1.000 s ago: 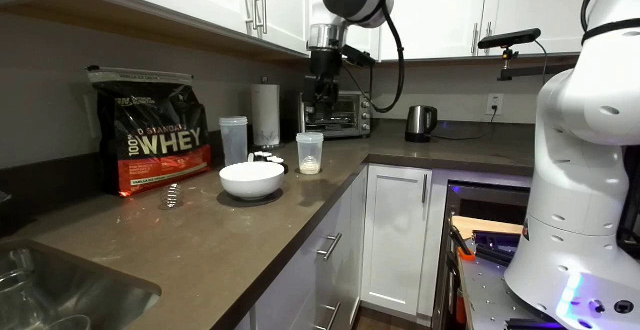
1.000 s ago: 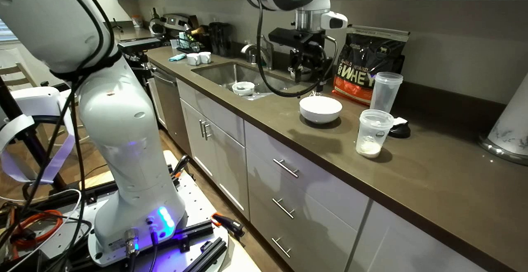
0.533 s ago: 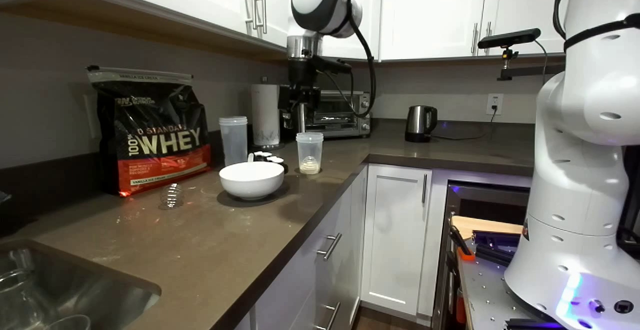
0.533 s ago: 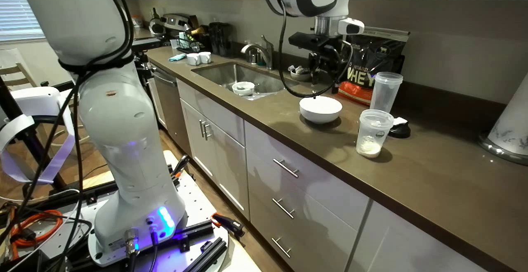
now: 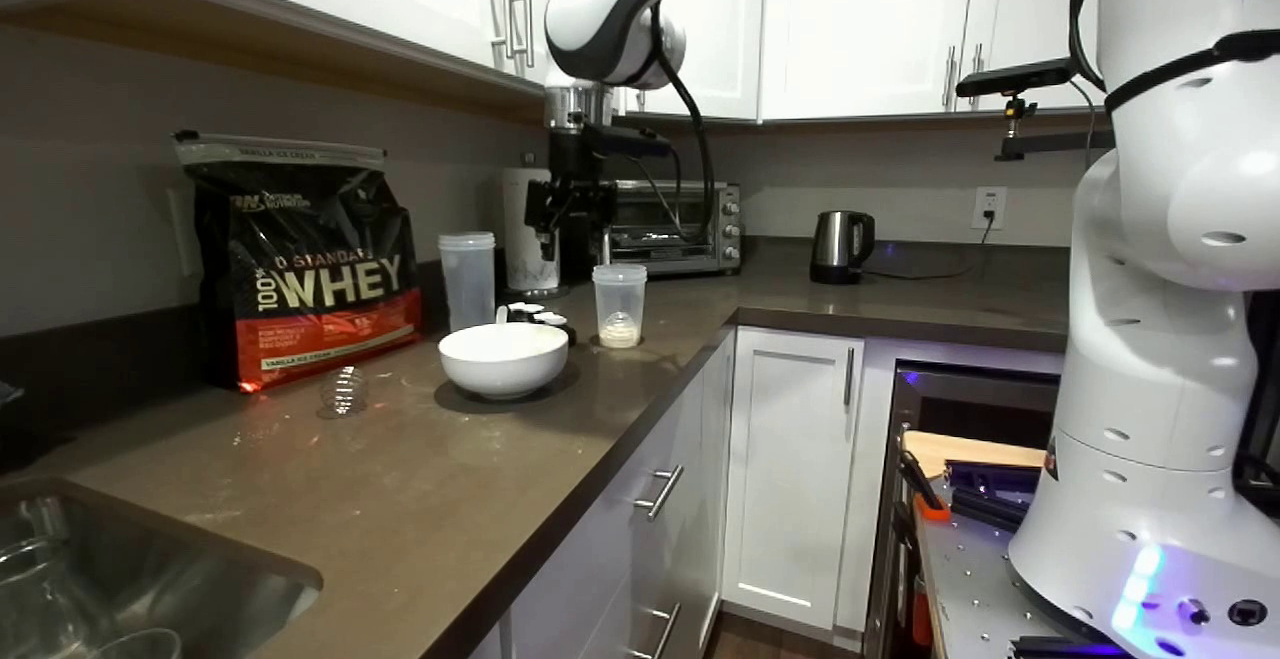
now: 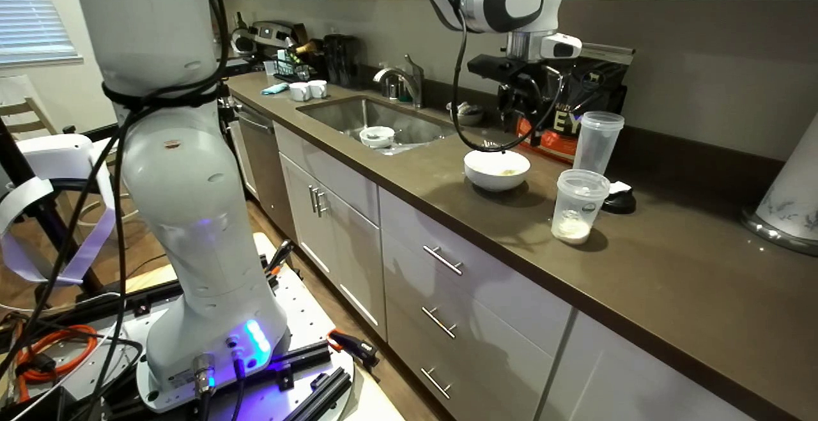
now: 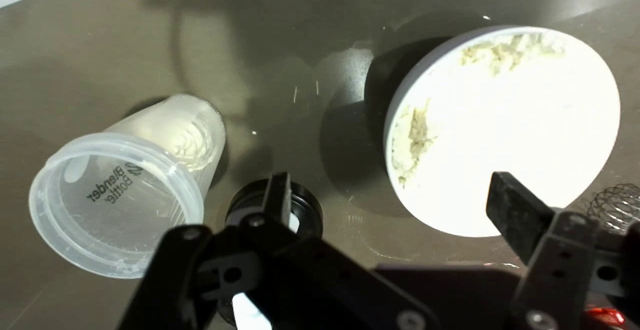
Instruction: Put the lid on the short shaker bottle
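Clearly, the pincer [image 7: 395,197] is spread wide: in the wrist view we see its two dark fingers [image 7: 517,215] well apart, one left of centre and one towards the right. In an exterior view it hangs above the worktop [image 5: 400,499], in the upper middle of the frame. We find the short shaker bottle [image 7: 117,195] at the left of the wrist view, its mouth open and pale powder [image 7: 192,142] at its bottom; in both exterior views it stands upright on the worktop. Near it we make out a black lid [image 7: 307,207], partly hidden behind a finger, with some white showing on it. We also have a white bowl [image 5: 503,369] near the middle of an exterior view; glare washes out much of its inside in the wrist view. Towards the left of that exterior frame we see a taller shaker bottle [image 5: 467,284], a whey bag [image 5: 310,279] and, in front of the bag, a wire ball [image 5: 345,394].
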`<state>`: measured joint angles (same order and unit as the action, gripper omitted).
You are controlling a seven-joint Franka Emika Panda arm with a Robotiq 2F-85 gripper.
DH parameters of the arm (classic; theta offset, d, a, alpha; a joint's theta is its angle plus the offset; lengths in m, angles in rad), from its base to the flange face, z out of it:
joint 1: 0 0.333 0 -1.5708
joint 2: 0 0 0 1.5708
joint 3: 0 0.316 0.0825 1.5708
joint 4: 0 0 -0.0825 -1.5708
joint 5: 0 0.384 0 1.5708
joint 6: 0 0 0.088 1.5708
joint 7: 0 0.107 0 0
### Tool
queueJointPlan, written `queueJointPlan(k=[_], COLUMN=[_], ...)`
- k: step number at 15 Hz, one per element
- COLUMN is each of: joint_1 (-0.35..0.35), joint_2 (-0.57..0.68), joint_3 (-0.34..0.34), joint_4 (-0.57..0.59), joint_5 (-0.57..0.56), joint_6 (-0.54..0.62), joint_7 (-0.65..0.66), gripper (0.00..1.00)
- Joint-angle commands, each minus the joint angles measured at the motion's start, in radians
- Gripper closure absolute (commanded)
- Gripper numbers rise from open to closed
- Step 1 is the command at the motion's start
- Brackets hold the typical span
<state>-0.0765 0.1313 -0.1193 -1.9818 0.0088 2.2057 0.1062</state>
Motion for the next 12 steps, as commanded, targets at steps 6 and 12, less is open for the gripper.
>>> queueJointPlan(k=[6, 12], joint_1=[-0.006, 0.001], joint_2=[0.033, 0.149], joint_3=[0.003, -0.012], joint_4=[0.026, 0.133], joint_5=[0.001, -0.027], joint_6=[0.036, 0.077], joint_7=[0.048, 0.151], gripper=[0.0, 0.0])
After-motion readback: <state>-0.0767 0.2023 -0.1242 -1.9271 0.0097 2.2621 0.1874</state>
